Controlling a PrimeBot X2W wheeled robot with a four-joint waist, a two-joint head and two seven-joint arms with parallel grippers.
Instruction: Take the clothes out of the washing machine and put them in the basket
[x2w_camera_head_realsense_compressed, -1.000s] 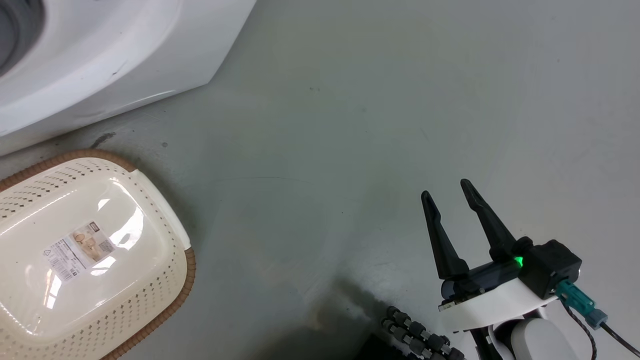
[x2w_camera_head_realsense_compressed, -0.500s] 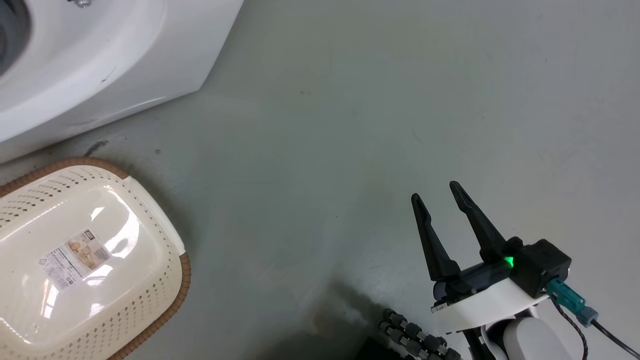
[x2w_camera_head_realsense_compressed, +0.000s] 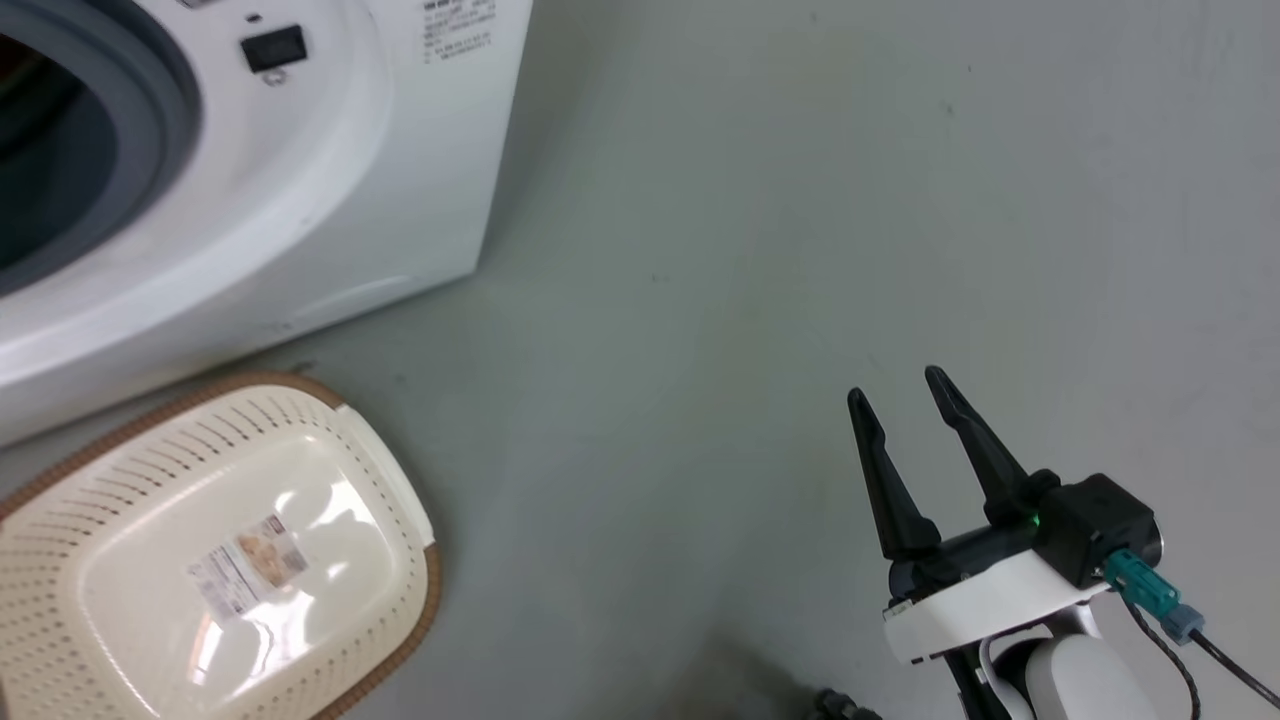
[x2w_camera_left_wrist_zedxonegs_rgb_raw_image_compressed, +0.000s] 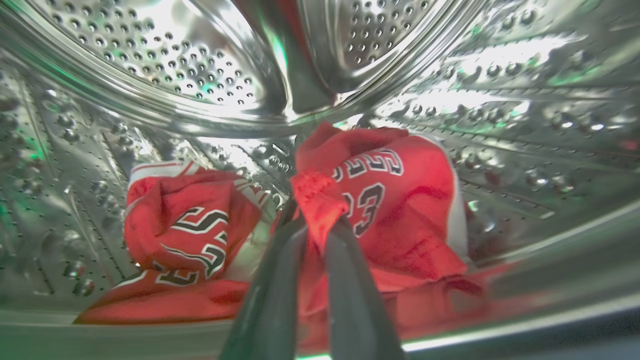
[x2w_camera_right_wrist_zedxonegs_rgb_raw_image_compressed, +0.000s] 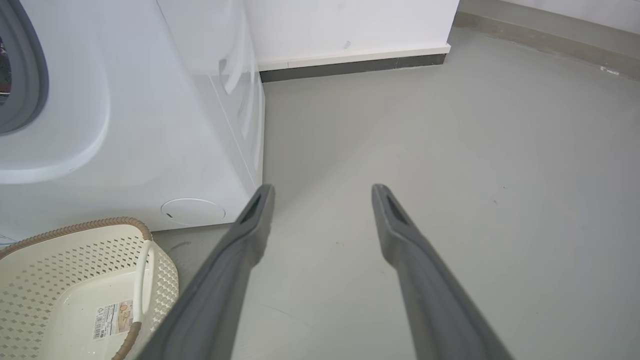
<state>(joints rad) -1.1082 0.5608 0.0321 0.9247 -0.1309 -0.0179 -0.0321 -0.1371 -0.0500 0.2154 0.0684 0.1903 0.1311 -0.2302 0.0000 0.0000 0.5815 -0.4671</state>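
While my left gripper (x2w_camera_left_wrist_zedxonegs_rgb_raw_image_compressed: 318, 226) sits deep in the drum (x2w_camera_left_wrist_zedxonegs_rgb_raw_image_compressed: 150, 65) of the washing machine (x2w_camera_head_realsense_compressed: 330, 200), it is pinched narrow on a raised fold of the nearer red jersey (x2w_camera_left_wrist_zedxonegs_rgb_raw_image_compressed: 400, 215); the fabric bunches up between the tips, so I judge the hold is good. That jersey lies straight ahead along my fingers, heaped on the drum's bottom; the second jersey (x2w_camera_left_wrist_zedxonegs_rgb_raw_image_compressed: 185, 225) is crumpled just beside it, to the left in my wrist view, and I cannot tell whether the two touch at the lower edge.

My right gripper (x2w_camera_head_realsense_compressed: 905, 400) hangs wide open over the bare floor (x2w_camera_head_realsense_compressed: 750, 250), well apart from everything, holding nothing.

The basket (x2w_camera_head_realsense_compressed: 90, 500) stands on the floor just in front of the machine, below the door opening, with nothing in it; its paper label (x2w_camera_head_realsense_compressed: 250, 575) shows plainly. It lies on my left side, so the left arm is the nearer one; the coming move, I reckon, is a pull straight back along the fingers' line, out through the grey ring (x2w_camera_head_realsense_compressed: 175, 120), then down to the basket. One risk: the trailing cloth may drag on the ring's lip.
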